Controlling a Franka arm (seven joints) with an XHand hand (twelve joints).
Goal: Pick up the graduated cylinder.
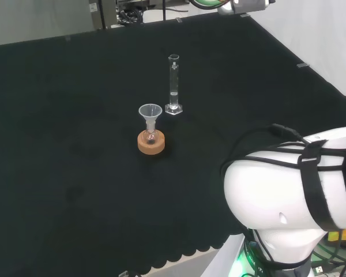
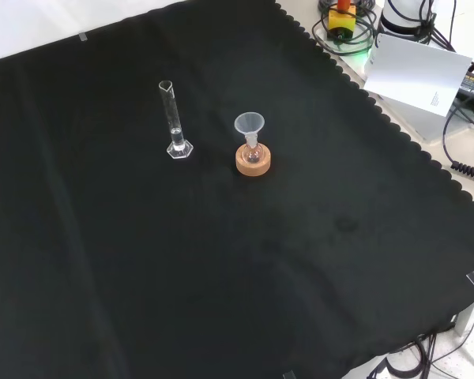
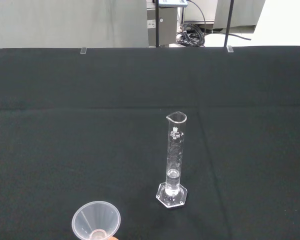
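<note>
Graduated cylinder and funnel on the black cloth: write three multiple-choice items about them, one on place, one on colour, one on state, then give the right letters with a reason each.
1. In the front view, where does the graduated cylinder stand relative to the funnel?
A. To its left
B. To its right
C. On top of it

2. What colour is the ring stand under the funnel?
A. Blue
B. Cork brown
C. Green

3. How does the graduated cylinder stand?
A. Lying on its side
B. Upside down
C. Upright on its base

Answers:
1. A: the front view shows the cylinder left of the funnel, with bare cloth between them.
2. B: the ring is a tan, cork brown in the head view and the front view.
3. C: the wrist view shows the tube vertical on its hexagonal foot, spout at the top.
</note>
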